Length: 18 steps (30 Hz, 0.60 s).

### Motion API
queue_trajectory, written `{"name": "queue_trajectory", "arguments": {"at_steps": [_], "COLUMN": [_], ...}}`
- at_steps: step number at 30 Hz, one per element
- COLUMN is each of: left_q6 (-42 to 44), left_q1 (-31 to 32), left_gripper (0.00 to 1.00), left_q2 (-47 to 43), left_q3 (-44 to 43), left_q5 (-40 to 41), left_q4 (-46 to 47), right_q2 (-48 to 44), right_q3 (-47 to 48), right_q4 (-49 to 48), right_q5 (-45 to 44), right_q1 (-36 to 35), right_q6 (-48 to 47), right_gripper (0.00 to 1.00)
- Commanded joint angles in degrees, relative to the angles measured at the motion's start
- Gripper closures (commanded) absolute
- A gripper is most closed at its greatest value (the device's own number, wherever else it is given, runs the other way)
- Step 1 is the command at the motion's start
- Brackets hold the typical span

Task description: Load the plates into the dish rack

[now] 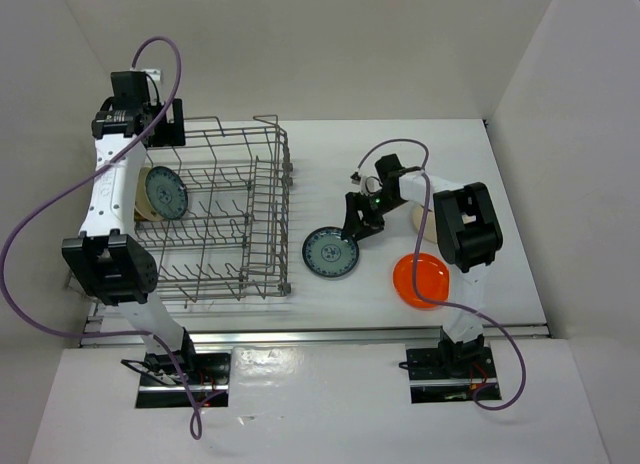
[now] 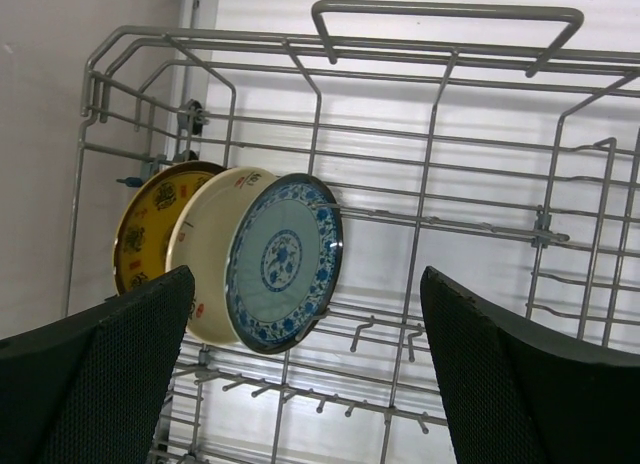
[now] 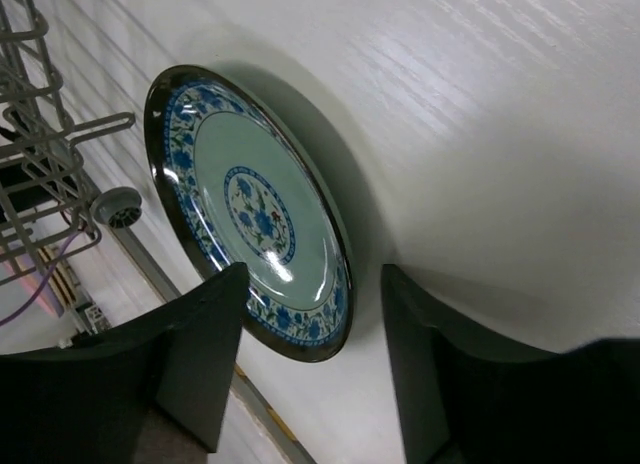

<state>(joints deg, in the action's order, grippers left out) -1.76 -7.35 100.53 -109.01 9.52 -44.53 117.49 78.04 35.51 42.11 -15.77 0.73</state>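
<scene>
Right gripper point(image 3: 312, 289): fingers spread, astride the rim of blue-green plate point(image 3: 250, 199), just right of dish rack point(image 1: 283, 209). Left gripper point(image 2: 305, 284): fingers spread, empty, at rack's far-left corner. Upright in rack: brown-yellow plate point(image 2: 150, 229), cream plate point(image 2: 205, 249), second blue-green plate point(image 2: 282, 259). Farther right of rack: orange plate point(image 1: 420, 280)
</scene>
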Motion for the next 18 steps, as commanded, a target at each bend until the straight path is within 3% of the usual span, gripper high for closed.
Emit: {"name": "queue_trajectory", "arguments": {"at_steps": [1,4,8,12,18], "left_q6": [-0.9,-0.9,-0.9,-1.6,-4.7], "left_q1": [-0.2,-0.2,-0.2,-0.2,0.3], "left_gripper": [0.01,0.01,0.01,0.01,0.01], "left_q2": [-2.0,-3.1,-3.6,-4.1,-3.6], "left_q3": [-1.1,-1.1,-1.1,-1.1,-3.2], "left_q5": [-3.1,-3.1,-3.1,-5.4,-15.0], "left_q4": [1.1,1.1,1.1,1.1,2.3], "right_q2": [0.4,3.5,6.4,5.8,0.2], "right_q3": [0.3,2.4,3.6,3.6,8.4], "right_q4": [-2.0,0.7,1.2,0.5,2.3], "right_q5": [-1.7,-7.9,-8.5,-9.9,-15.7], "right_q1": [-1.0,-3.2,-3.7,-3.7,0.8], "right_q6": [0.1,-0.5,0.7,1.4,2.6], "right_gripper": [0.39,0.49,0.70,1.00,1.00]}}
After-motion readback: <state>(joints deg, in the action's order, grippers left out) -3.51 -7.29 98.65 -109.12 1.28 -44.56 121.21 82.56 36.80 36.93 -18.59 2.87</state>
